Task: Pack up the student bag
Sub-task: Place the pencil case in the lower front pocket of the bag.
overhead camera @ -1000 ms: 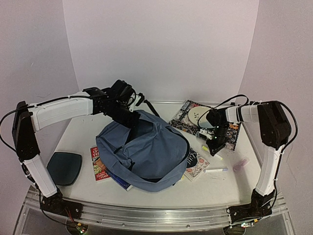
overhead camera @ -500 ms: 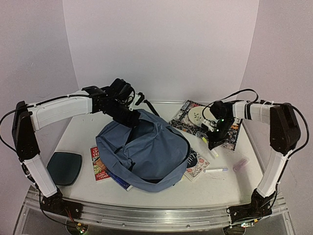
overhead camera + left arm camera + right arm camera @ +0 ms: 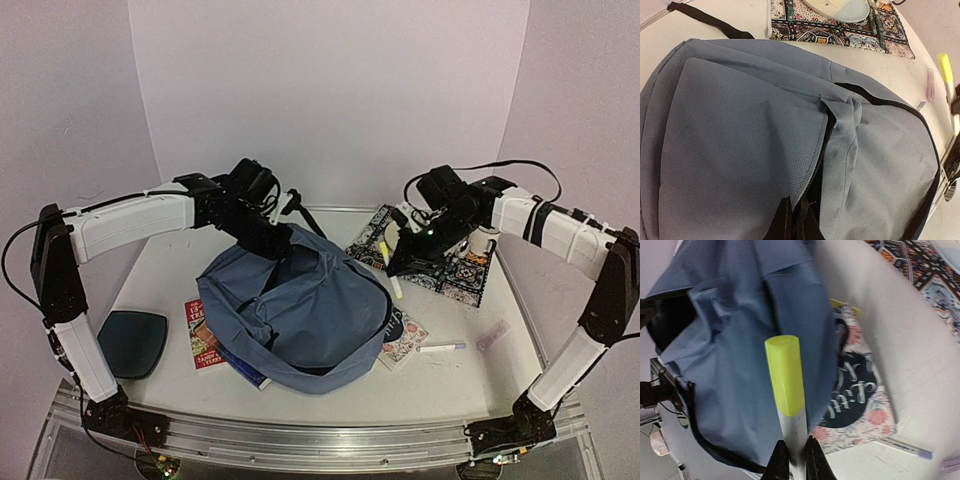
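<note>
Top external: right fingers have lifted the highlighter toward the student bag.

We read nothing for certain: the white script on the floral notebook is half hidden, and the red book's cover lettering is too small.
</note>
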{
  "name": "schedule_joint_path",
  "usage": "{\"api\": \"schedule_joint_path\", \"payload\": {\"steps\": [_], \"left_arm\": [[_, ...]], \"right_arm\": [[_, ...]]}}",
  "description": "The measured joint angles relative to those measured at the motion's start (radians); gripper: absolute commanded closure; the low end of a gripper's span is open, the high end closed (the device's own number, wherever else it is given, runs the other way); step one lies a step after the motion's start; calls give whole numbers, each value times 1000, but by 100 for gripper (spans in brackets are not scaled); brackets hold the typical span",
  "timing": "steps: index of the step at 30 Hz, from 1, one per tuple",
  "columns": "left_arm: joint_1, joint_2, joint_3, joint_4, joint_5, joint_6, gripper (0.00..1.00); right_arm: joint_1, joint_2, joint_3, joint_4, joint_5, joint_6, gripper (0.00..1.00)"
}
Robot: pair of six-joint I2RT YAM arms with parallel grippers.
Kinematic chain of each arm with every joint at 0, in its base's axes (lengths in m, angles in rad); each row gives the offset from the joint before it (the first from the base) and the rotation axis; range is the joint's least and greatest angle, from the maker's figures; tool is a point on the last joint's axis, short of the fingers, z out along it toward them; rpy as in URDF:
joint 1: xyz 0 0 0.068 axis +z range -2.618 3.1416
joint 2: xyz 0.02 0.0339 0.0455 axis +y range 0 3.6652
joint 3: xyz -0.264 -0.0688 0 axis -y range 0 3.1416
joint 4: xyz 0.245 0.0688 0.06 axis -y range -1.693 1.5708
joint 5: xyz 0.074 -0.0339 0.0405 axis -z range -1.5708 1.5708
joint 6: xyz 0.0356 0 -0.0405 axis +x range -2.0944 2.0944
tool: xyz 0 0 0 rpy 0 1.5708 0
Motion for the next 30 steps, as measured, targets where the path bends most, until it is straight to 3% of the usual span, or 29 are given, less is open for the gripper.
{"api": "schedule_joint_path", "payload": {"steps": [6,12,23,30], "left_arm": [[0,1,9,-2,9,1,100],[0,1,9,-7,18,4,100],[0,1,16,-8,28,3,100],[0,1,16,-7,47,0,100]], "right_arm": [[127,10,7,134,-85,178,100],[187,127,49,288,-145,323,100],[227,315,78,548,-209,544,100],[228,364,95,693,-159,689,100]]}}
